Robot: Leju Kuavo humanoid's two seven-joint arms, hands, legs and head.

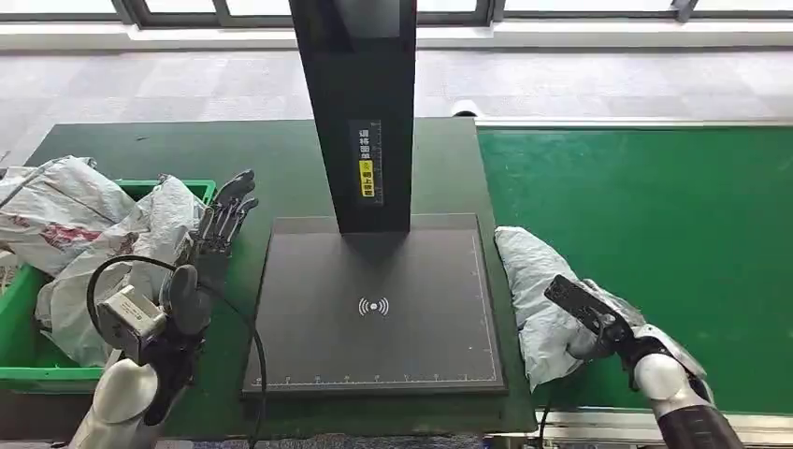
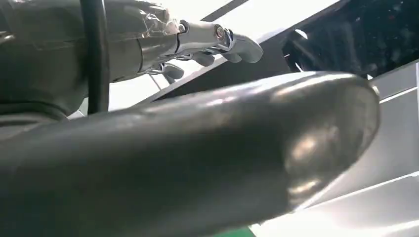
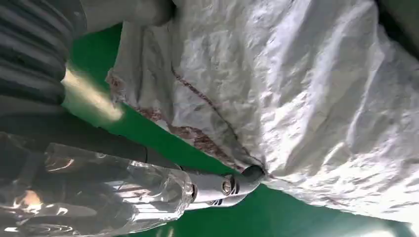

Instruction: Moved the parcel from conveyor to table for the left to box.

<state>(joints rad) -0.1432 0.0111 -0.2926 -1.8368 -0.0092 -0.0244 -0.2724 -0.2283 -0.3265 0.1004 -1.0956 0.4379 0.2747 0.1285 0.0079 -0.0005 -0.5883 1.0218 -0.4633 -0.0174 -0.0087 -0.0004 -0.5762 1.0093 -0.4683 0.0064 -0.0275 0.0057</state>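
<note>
Parcel [image 1: 538, 299], a crumpled grey-white mailer bag, lies on the green conveyor belt [image 1: 673, 243] at its edge beside the dark scanning pad [image 1: 374, 309]. Right robot hand [image 1: 589, 313] rests on its near end, fingers [image 3: 242, 180] touching the plastic; whether it truly grips cannot be told. Left robot hand [image 1: 224, 220] hovers over the tabletop [image 1: 281, 168], fingers apart and holding nothing, just beside the green bin [image 1: 23, 309] stuffed with similar bags [image 1: 112, 234].

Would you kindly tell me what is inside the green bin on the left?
The green bin holds crumpled white parcel bags piled above its rim. Whatever lies beneath them, and the bin's floor, is covered. The left hand is beside the pile.
</note>
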